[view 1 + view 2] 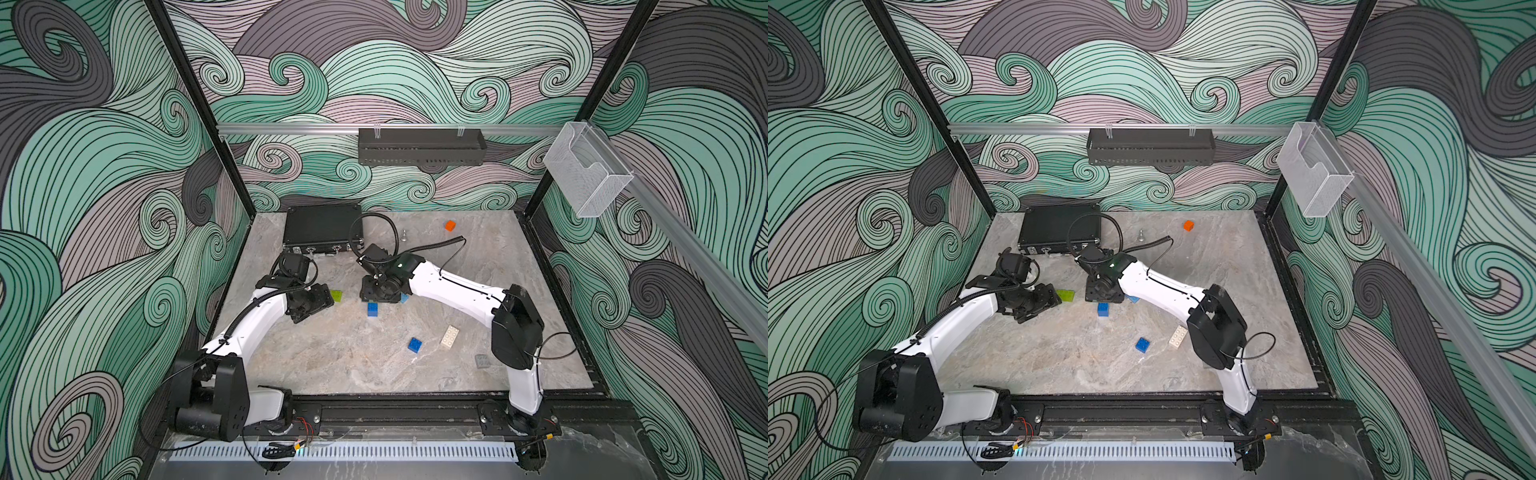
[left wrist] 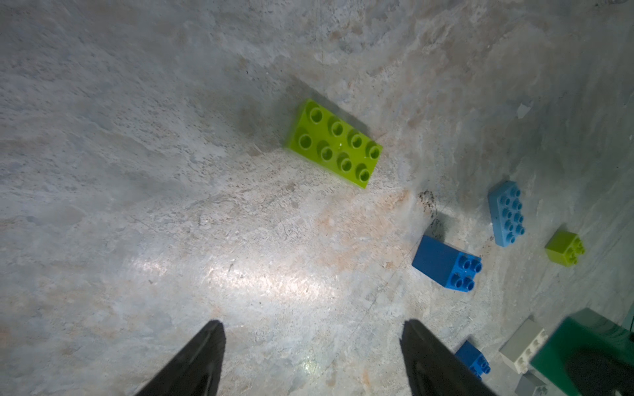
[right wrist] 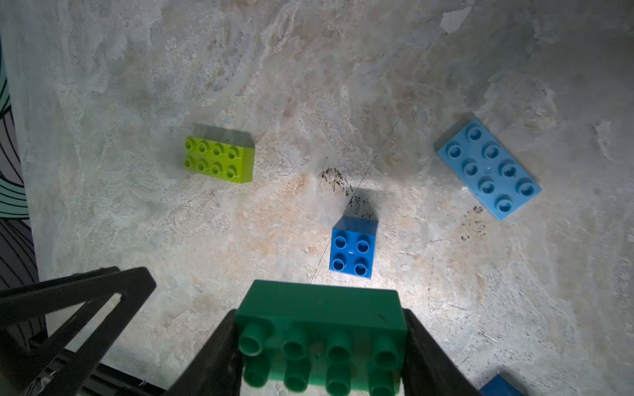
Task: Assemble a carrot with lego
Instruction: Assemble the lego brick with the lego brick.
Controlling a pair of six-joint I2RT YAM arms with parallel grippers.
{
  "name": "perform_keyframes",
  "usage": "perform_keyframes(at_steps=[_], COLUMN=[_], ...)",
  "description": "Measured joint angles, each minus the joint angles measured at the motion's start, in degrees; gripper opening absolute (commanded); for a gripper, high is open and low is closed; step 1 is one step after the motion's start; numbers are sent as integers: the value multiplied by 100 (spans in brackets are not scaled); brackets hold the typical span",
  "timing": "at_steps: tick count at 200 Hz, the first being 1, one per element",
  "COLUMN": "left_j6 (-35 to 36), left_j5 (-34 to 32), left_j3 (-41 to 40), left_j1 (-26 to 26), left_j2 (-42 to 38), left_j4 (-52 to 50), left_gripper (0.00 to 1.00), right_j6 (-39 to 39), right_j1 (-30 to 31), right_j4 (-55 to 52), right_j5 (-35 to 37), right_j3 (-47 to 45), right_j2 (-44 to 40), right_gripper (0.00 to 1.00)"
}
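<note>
My right gripper is shut on a dark green oblong lego brick, held by its short ends above the table with its studs toward the camera. In both top views it hangs mid-table. Below it lie a dark blue square brick, a lime oblong brick and a light blue oblong brick. My left gripper is open with bare table between its fingers, just left of the lime brick. The carrot is out of view.
A second dark blue brick, a white oblong brick and a grey brick lie toward the front right. A small lime square brick lies near the light blue one. A black case, a bolt and an orange brick are at the back.
</note>
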Motion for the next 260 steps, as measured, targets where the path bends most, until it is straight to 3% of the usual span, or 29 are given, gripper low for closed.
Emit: perform_keyframes(at_steps=[87,260], left_j6=[28,28], left_j5=[66,212], left_j3=[0,0], left_j1=[138,170], left_j2=[7,87], left_j4=[0,42], left_gripper=[81,81], right_j6=[81,122], right_j1=[9,-9], right_j4=[-376,-479], right_j5=[26,44], right_j3=[627,625], right_j2=[793,1021], right_gripper=[17,17])
